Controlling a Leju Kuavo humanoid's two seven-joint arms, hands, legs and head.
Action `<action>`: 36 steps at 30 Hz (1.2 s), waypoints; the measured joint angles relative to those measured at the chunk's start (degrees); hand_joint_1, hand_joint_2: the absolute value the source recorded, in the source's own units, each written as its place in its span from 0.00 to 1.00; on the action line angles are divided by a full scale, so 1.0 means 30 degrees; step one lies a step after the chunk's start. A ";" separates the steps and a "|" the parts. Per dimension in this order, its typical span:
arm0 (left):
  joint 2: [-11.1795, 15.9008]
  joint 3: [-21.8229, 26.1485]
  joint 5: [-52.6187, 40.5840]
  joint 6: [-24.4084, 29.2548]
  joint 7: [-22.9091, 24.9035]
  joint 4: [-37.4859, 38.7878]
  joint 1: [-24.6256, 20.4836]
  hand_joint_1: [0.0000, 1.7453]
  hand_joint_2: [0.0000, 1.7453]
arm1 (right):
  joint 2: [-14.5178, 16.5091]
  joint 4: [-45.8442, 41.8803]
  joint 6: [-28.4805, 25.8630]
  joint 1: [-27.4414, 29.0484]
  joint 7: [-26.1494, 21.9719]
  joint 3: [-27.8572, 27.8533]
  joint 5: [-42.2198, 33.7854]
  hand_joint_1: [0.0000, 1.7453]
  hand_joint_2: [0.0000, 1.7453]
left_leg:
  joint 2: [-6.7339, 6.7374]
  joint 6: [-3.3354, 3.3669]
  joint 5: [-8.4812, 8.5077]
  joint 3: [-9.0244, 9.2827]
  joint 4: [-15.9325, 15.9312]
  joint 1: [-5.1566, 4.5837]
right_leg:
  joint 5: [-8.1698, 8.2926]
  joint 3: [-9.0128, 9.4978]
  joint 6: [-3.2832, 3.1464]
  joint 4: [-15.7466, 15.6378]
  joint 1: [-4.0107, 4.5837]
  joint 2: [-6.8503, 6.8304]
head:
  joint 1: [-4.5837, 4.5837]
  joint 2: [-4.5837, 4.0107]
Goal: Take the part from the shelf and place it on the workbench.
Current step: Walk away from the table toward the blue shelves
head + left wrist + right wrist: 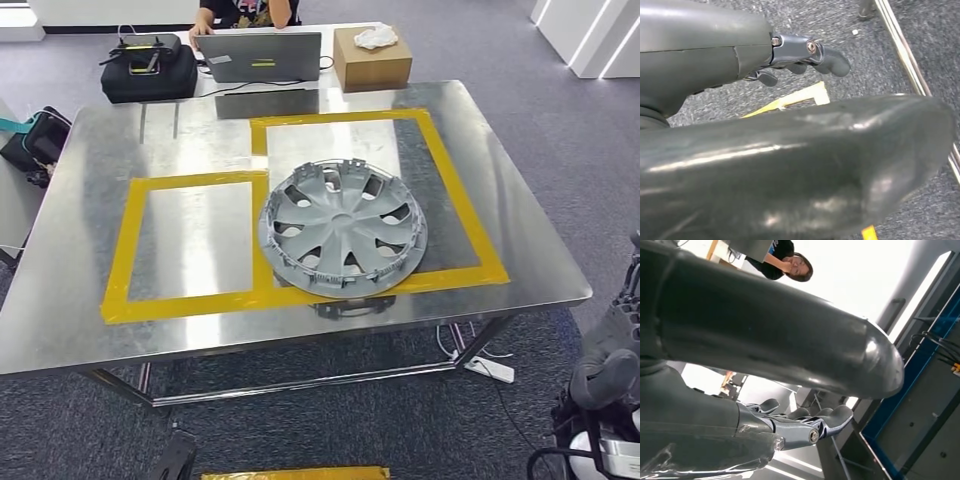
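Note:
The part, a grey plastic wheel cover [343, 228], lies flat on the steel workbench [83, 180]. It sits at the near left corner of the larger yellow-taped rectangle [453, 190], overlapping the tape. My right hand [607, 365] hangs low beside the table's near right corner, away from the part. In the right wrist view that hand [764, 340] holds nothing and its fingers [828, 420] reach out straight. My left hand [764, 150] hangs over the grey carpet, its fingers [828, 57] stretched out and holding nothing.
A smaller yellow-taped rectangle [189, 240] lies left of the part. Beyond the far edge stand a laptop [259, 56], a cardboard box [371, 58] and a black case [149, 68], with a person [241, 10] seated behind. A black bag [38, 140] sits left. A power strip [490, 369] lies under the table.

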 joint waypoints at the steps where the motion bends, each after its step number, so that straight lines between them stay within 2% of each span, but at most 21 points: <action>1: -0.0024 0.0036 0.0044 0.0000 0.0020 0.0000 0.0017 0.00 0.00 | 0.0000 -0.0038 0.0004 0.0037 0.0013 -0.0025 -0.0013 0.00 0.00 | -0.0003 -0.0058 0.0023 -0.0015 0.0017 -0.0003 | 0.0388 0.0892 -0.0046 -0.1474 0.0009 -0.0008 | 0.0000 -0.0002; 3: -0.0087 0.0084 0.0104 -0.0004 0.0071 0.0002 0.0034 0.00 0.00 | 0.0000 -0.0147 0.0027 0.0114 0.0063 -0.0071 -0.0006 0.00 0.00 | -0.0023 -0.0225 0.0089 -0.0073 0.0062 -0.0030 | 0.0848 0.2119 -0.0196 -0.3433 0.0075 0.0016 | -0.0018 0.0000; 7: -0.0230 0.0126 0.0071 -0.0064 0.0171 0.0007 0.0101 0.00 0.00 | 0.0000 -0.0259 0.0080 0.0274 0.0171 -0.0144 0.0069 0.00 0.00 | -0.0037 -0.0715 0.0108 -0.0353 0.0264 0.0024 | 0.1063 0.2050 -0.0712 -0.3816 0.0121 0.0050 | -0.0042 -0.0002; 8: -0.0266 0.0137 0.0067 -0.0066 0.0177 0.0007 0.0115 0.00 0.00 | 0.0000 -0.0284 0.0097 0.0290 0.0204 -0.0148 0.0076 0.00 0.00 | -0.0027 -0.0858 -0.0300 -0.0560 0.0639 0.0057 | 0.1201 0.1917 -0.0878 -0.3859 0.0088 0.0023 | -0.0067 -0.0002; 10: -0.0331 0.0157 0.0067 -0.0076 0.0177 0.0007 0.0121 0.00 0.00 | 0.0000 -0.0333 0.0164 0.0295 0.0291 -0.0155 0.0078 0.00 0.00 | -0.0001 -0.1111 -0.1862 -0.1336 0.2564 0.0171 | 0.1504 0.1551 -0.1070 -0.3903 0.0046 -0.0031 | -0.0138 -0.0002; 12: -0.0392 0.0162 0.0067 -0.0107 0.0177 0.0007 0.0118 0.00 0.00 | 0.0000 -0.0348 0.0242 0.0300 0.0371 -0.0160 0.0077 0.00 0.00 | 0.0008 -0.1283 -0.3212 -0.2139 0.5019 0.0320 | 0.1825 0.1098 -0.1069 -0.3896 0.0038 -0.0062 | -0.0169 -0.0002; 13: -0.0412 0.0164 0.0065 -0.0122 0.0177 0.0007 0.0116 0.00 0.00 | 0.0000 -0.0348 0.0277 0.0300 0.0406 -0.0160 0.0078 0.00 0.00 | 0.0012 -0.1342 -0.3349 -0.2204 0.5621 0.0382 | 0.1997 0.0872 -0.1032 -0.3888 0.0028 -0.0069 | -0.0167 0.0000; 15: -0.0432 0.0164 0.0049 -0.0131 0.0177 0.0007 0.0091 0.00 0.00 | 0.0000 -0.0348 0.0319 0.0295 0.0475 -0.0160 0.0100 0.00 0.00 | 0.0024 -0.1445 -0.2589 -0.1221 0.4663 0.0502 | 0.2352 0.0439 -0.0910 -0.3876 -0.0027 -0.0074 | -0.0169 0.0000; 18: -0.0519 0.0164 -0.0036 -0.0131 0.0204 0.0005 -0.0039 0.00 0.00 | 0.0000 -0.0399 0.0351 0.0265 0.0539 -0.0164 0.0153 0.00 0.00 | -0.0025 -0.1484 -0.1722 0.1405 0.0825 0.0632 | 0.2875 0.0000 -0.0553 -0.3825 -0.0045 -0.0051 | -0.0187 0.0000; 19: -0.0555 0.0164 -0.0066 -0.0131 0.0219 0.0005 -0.0071 0.00 0.00 | 0.0000 -0.0422 0.0361 0.0251 0.0546 -0.0166 0.0169 0.00 0.00 | -0.0072 -0.1395 -0.1755 0.1776 0.0190 0.0624 | 0.3041 -0.0044 -0.0412 -0.3833 -0.0025 -0.0042 | -0.0220 0.0000; 22: -0.0585 0.0164 -0.0107 -0.0131 0.0275 0.0007 -0.0054 0.00 0.00 | 0.0000 -0.0444 0.0377 0.0253 0.0574 -0.0177 0.0191 0.00 0.00 | -0.0086 -0.0855 -0.1515 0.1522 0.0072 0.0515 | 0.3409 -0.0104 -0.0029 -0.4011 -0.0112 -0.0016 | -0.0275 -0.0002; 24: -0.0596 0.0164 -0.0140 -0.0131 0.0322 0.0007 -0.0046 0.00 0.00 | 0.0000 -0.0443 0.0381 0.0267 0.0596 -0.0188 0.0195 0.00 0.00 | 0.0002 -0.0496 -0.1112 0.1146 0.0046 0.0499 | 0.2363 -0.0515 0.0082 -0.3173 -0.0143 -0.0031 | -0.0255 -0.0002; 26: -0.0606 0.0164 -0.0193 -0.0133 0.0341 0.0007 -0.0042 0.00 0.00 | 0.0000 -0.0443 0.0395 0.0269 0.0606 -0.0202 0.0202 0.00 0.00 | 0.0039 -0.0307 -0.0673 0.0619 0.0069 0.0433 | 0.0331 -0.1250 0.0103 -0.0676 -0.0073 -0.0053 | -0.0233 0.0000; 27: -0.0612 0.0164 -0.0219 -0.0146 0.0346 0.0007 -0.0030 0.00 0.00 | 0.0000 -0.0443 0.0413 0.0274 0.0612 -0.0208 0.0207 0.00 0.00 | 0.0047 -0.0262 -0.0443 0.0327 0.0085 0.0374 | -0.0381 -0.1507 0.0101 0.0665 -0.0027 -0.0051 | -0.0226 0.0000; 28: -0.0617 0.0164 -0.0239 -0.0162 0.0350 0.0007 -0.0017 0.00 0.00 | 0.0000 -0.0442 0.0437 0.0279 0.0612 -0.0211 0.0215 0.00 0.00 | 0.0056 -0.0233 -0.0214 0.0024 0.0103 0.0306 | -0.0677 -0.1545 0.0065 0.1606 0.0019 -0.0050 | -0.0222 0.0000; 29: -0.0617 0.0164 -0.0248 -0.0193 0.0357 0.0005 -0.0009 0.00 0.00 | 0.0000 -0.0442 0.0470 0.0282 0.0614 -0.0209 0.0224 0.00 0.00 | 0.0061 -0.0218 -0.0002 -0.0259 0.0114 0.0237 | -0.0546 -0.1232 -0.0012 0.1832 0.0074 -0.0050 | -0.0222 -0.0002; 30: -0.0617 0.0164 -0.0261 -0.0235 0.0366 0.0005 -0.0005 0.00 0.00 | 0.0000 -0.0442 0.0514 0.0279 0.0626 -0.0208 0.0231 0.00 0.00 | 0.0061 -0.0216 0.0202 -0.0514 0.0121 0.0172 | -0.0157 -0.0533 -0.0133 0.1301 0.0142 -0.0047 | -0.0222 -0.0002; 31: -0.0619 0.0164 -0.0270 -0.0273 0.0374 0.0004 -0.0010 0.00 0.00 | 0.0000 -0.0444 0.0559 0.0263 0.0643 -0.0206 0.0239 0.00 0.00 | 0.0055 -0.0225 0.0394 -0.0724 0.0130 0.0119 | 0.0214 0.0505 -0.0297 0.0125 0.0222 -0.0041 | -0.0224 -0.0002; 33: -0.0636 0.0164 -0.0282 -0.0337 0.0381 0.0002 -0.0022 0.00 0.00 | 0.0000 -0.0475 0.0637 0.0208 0.0681 -0.0198 0.0259 0.00 0.00 | 0.0036 -0.0313 0.0738 -0.1008 0.0146 0.0015 | 0.0215 0.2650 -0.0602 -0.2720 0.0381 -0.0043 | -0.0250 0.0000; 34: -0.0639 0.0164 -0.0286 -0.0353 0.0381 0.0000 -0.0030 0.00 0.00 | 0.0000 -0.0495 0.0663 0.0186 0.0690 -0.0193 0.0266 0.00 0.00 | 0.0031 -0.0389 0.0891 -0.1066 0.0146 0.0002 | 0.0051 0.3230 -0.0690 -0.3673 0.0444 -0.0041 | -0.0237 0.0000; 36: -0.0641 0.0164 -0.0299 -0.0384 0.0381 0.0002 -0.0035 0.00 0.00 | 0.0000 -0.0523 0.0710 0.0188 0.0707 -0.0182 0.0268 0.00 0.00 | 0.0031 -0.0600 0.1184 -0.1117 0.0087 0.0033 | 0.0052 0.3334 -0.0812 -0.4232 0.0517 -0.0041 | -0.0188 0.0002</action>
